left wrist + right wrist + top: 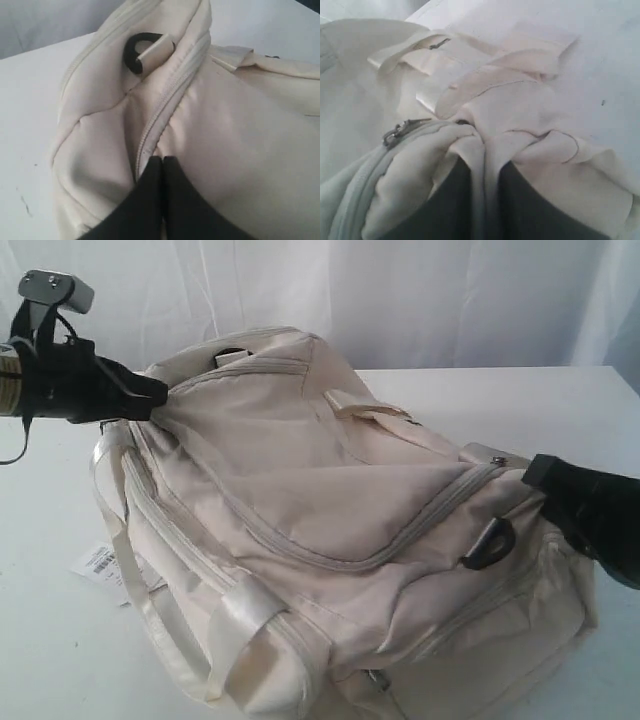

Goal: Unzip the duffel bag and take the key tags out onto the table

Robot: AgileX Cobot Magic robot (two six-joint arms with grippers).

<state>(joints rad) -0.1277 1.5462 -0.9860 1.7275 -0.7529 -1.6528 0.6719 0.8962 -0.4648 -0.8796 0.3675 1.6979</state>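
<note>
The cream duffel bag (330,500) lies on the white table (40,640), and its curved zipper (330,562) looks closed. My left gripper (160,392) is shut at the bag's upper left end, where the fabric tents toward its tips. In the left wrist view the black fingers (150,200) meet beside a zipper line (165,107). My right gripper (530,472) is at the bag's right end, shut on a fold of the fabric (485,150), near a metal zipper pull (395,132). The key tags are hidden.
A black D-ring (490,540) hangs on the bag's right side, and another D-ring (135,50) shows near the left gripper. Webbing handles (150,610) trail off the front left. A white paper label (105,565) lies on the table beside them. White curtains hang behind.
</note>
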